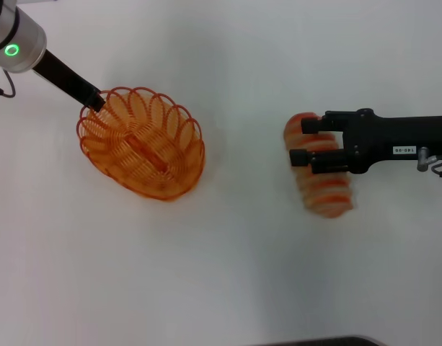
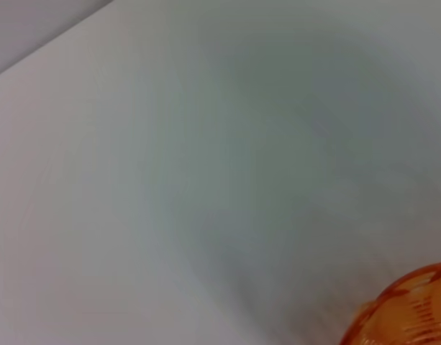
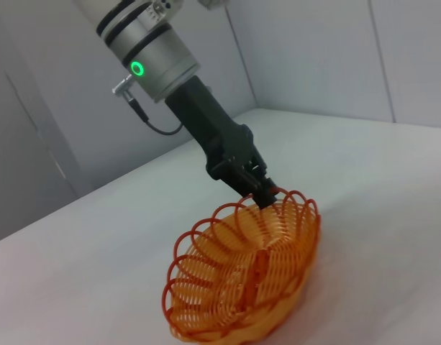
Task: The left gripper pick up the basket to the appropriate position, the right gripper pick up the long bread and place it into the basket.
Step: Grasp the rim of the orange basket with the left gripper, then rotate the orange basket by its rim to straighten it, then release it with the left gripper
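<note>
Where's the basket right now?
In the head view the basket sits left of centre on the white table, the left gripper on its rim, well apart from the bread.

We see bright, even, diffuse light in all three views, with the white table close to washed out and free of hard glare. In the head view the long bread is a little out of focus, and only a faint soft shadow spreads at 5 o'clock of the basket. Our left wrist view is soft throughout, with a broad dim grey patch at its centre and the basket rim out of focus. The right wrist view is sharp on the left gripper, whose green ring light glows crisply.
</note>
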Tool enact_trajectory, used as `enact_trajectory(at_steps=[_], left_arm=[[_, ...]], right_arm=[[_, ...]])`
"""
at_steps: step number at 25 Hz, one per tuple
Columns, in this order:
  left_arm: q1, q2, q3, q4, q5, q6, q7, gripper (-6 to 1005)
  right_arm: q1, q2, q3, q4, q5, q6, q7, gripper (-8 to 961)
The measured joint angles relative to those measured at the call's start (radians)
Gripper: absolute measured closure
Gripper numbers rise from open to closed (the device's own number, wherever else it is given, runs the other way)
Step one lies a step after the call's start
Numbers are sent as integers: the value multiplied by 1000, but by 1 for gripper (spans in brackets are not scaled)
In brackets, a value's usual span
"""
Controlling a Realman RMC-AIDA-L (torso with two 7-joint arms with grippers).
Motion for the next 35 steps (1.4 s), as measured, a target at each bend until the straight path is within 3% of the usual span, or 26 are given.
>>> enact_trajectory(at_steps=[10, 13, 20, 27, 31, 35], left_arm=[[-2, 0, -1, 0, -3, 21, -8, 965], [-6, 2, -28, 5, -4, 42, -22, 965], [-13, 17, -212, 51, -5, 181, -70, 965], [26, 14, -224, 91, -21, 214, -267, 966], [68, 4, -230, 104, -63, 210, -382, 966], [134, -29, -265, 157, -116, 203, -439, 966]], right_arm=[[-4, -1, 5, -1, 0, -1, -9, 129], [-7, -1, 6, -1, 0, -1, -14, 129], [-22, -11, 19, 0, 0, -4, -35, 128], [-47, -29, 38, 1, 0, -11, -64, 128], [-52, -33, 49, 0, 0, -22, -85, 128], [-55, -35, 59, 0, 0, -36, -126, 128]])
